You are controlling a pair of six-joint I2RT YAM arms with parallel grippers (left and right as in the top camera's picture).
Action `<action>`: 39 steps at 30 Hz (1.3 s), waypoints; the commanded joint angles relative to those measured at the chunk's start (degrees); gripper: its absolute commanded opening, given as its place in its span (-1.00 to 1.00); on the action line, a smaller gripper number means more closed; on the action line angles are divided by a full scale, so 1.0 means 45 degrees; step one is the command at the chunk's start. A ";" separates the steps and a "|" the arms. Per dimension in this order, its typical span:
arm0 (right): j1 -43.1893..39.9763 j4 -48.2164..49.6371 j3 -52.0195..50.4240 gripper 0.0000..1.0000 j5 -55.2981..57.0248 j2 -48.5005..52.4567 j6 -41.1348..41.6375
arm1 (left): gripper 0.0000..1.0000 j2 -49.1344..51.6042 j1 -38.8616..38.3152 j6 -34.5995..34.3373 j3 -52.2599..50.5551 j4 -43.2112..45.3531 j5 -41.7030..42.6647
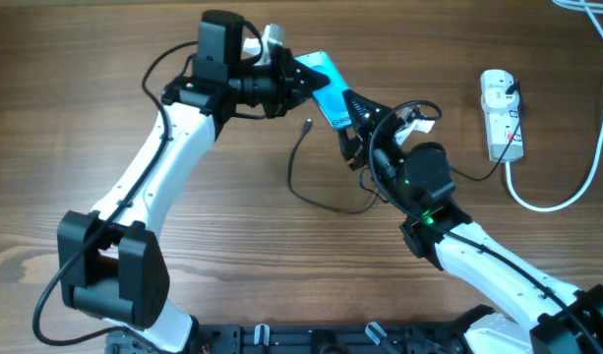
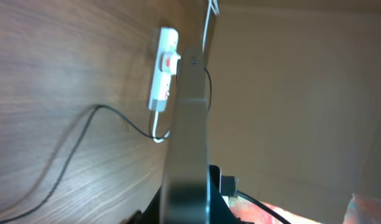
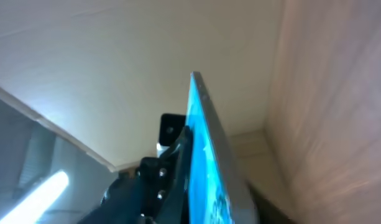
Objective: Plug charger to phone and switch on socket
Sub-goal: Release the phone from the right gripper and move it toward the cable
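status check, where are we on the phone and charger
Left gripper shut on phone. Right gripper at its other end, grip unclear. Charger tip lying loose, not in phone. Nothing blocking the tip.

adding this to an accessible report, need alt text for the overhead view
Both arms meet over a wooden table, the left gripper holding the phone, the right gripper at its other end. The charger lies on the table, its tip loose, its other end at the socket.
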 commanded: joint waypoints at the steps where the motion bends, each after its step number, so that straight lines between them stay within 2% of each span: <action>1: 0.0039 -0.0554 0.0316 0.21 -0.0107 0.0005 -0.0015 | -0.92 -0.0092 0.0651 0.0913 -0.0005 -0.0583 -0.0126; 4: 0.0039 -0.1700 0.0316 0.31 -0.0325 0.0005 -0.0277 | -0.92 -0.0092 0.1472 0.2244 -0.0005 -0.1321 -0.0267; 8: 0.0039 -0.3395 0.0316 0.47 -0.1554 0.0005 -0.3419 | -0.92 -0.0092 0.2871 0.3633 -0.0005 -0.2803 -0.0267; 10: 0.0039 -0.4872 0.0316 0.48 -0.2778 0.0000 -0.6217 | -0.92 -0.0092 0.3745 0.4410 -0.0005 -0.3672 -0.0262; 13: 0.0039 -0.7300 0.0316 0.64 -0.3385 0.0000 -0.7125 | -0.92 -0.0092 0.4799 0.5474 -0.0005 -0.4711 -0.0262; 15: 0.0039 -0.8636 0.0316 0.70 -0.3662 0.0000 -0.8767 | -0.92 -0.0092 0.5498 0.6164 -0.0005 -0.5314 -0.0262; 16: 0.0039 -0.8893 0.0316 0.62 -0.4177 0.0000 -1.0331 | -0.92 -0.0092 0.5785 0.6402 -0.0005 -0.5581 -0.0248; 17: 0.0039 -0.8956 0.0316 0.45 -0.4663 0.0000 -1.1336 | -0.92 -0.0092 0.5999 0.6475 -0.0005 -0.5799 -0.0253; 21: 0.0029 -1.0108 0.0782 0.29 -0.5178 0.0000 -1.2225 | -0.92 -0.0092 0.6533 0.6815 -0.0005 -0.6450 0.0408; 23: 0.0029 -1.2031 0.2093 0.12 -0.4872 0.0000 -1.3138 | -0.92 -0.0092 0.6596 0.6810 -0.0005 -0.6407 0.1603; 25: 0.0015 -1.4144 0.4017 0.12 -0.4187 0.0029 -1.4124 | -0.92 -0.0092 0.6596 0.6805 -0.0005 -0.6309 0.2579; 28: 0.0015 -1.6208 0.6543 0.12 -0.3419 0.0510 -1.4780 | -0.92 -0.0092 0.6596 0.6795 -0.0005 -0.6309 0.3395; 31: 0.0015 -1.8520 1.0326 0.11 -0.2487 0.2526 -1.5125 | -0.92 -0.0092 0.6596 0.6785 -0.0005 -0.6305 0.4371; 33: -0.0010 -1.9846 1.2526 0.10 -0.2152 0.4080 -1.5421 | -0.92 -0.0092 0.6601 0.6790 -0.0005 -0.6300 0.4376; 36: -0.0204 -2.0589 1.4610 0.09 -0.2186 0.6164 -1.5348 | -0.92 -0.0092 0.6596 0.6785 -0.0005 -0.6305 0.4376; 39: -0.0223 -2.0133 1.4707 0.03 -0.2297 0.7495 -1.5038 | -0.92 -0.0092 0.6596 0.6781 -0.0005 -0.6309 0.4381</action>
